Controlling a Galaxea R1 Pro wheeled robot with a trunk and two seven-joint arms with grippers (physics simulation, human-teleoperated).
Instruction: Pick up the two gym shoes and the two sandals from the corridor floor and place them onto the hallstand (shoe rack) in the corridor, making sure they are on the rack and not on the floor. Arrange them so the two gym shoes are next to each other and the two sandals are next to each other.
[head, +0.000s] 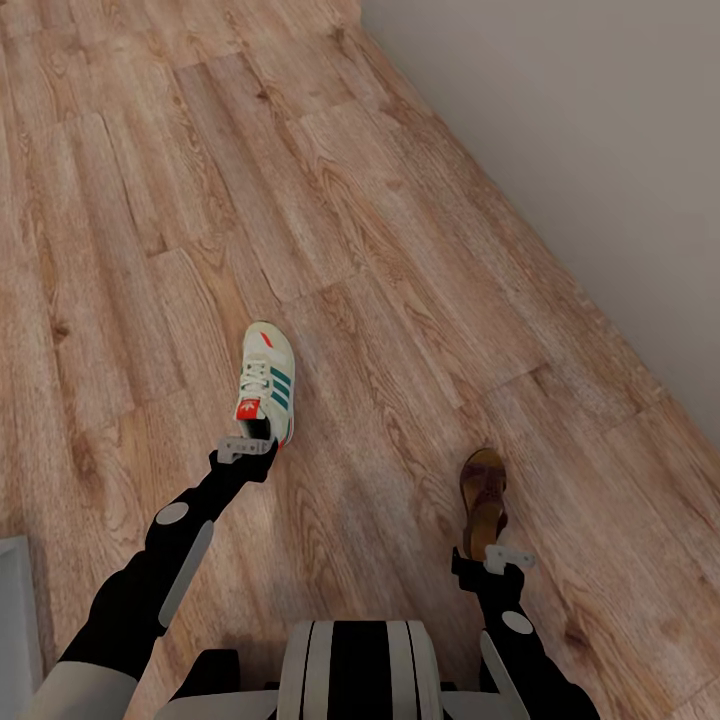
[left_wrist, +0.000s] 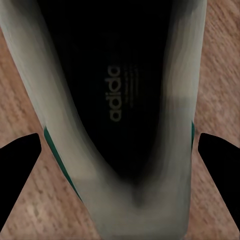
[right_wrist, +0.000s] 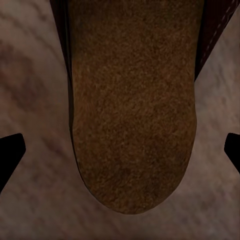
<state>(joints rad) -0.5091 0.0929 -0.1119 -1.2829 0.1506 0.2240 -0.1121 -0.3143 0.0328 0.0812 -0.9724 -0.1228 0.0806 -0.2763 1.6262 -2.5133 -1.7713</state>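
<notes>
An off-white lace-up sneaker (head: 267, 381) and, at its four o'clock, a flat brown leather sandal (head: 484, 502) lie on the wood-plank floor (head: 400, 260). Left gripper (head: 246, 449) and right gripper (head: 508, 557) hover wide apart-fingered over their heels; nothing appears racked yet.

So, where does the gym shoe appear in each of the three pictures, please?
Head view: the gym shoe lies on the floor left of centre, its heel at the left gripper.
Left wrist view: the same shoe seen from above its heel, its dark opening central, between the open fingertips.
Right wrist view: no gym shoe; a brown sandal instead.
Shared landmark: the wood-grain floor.
</notes>
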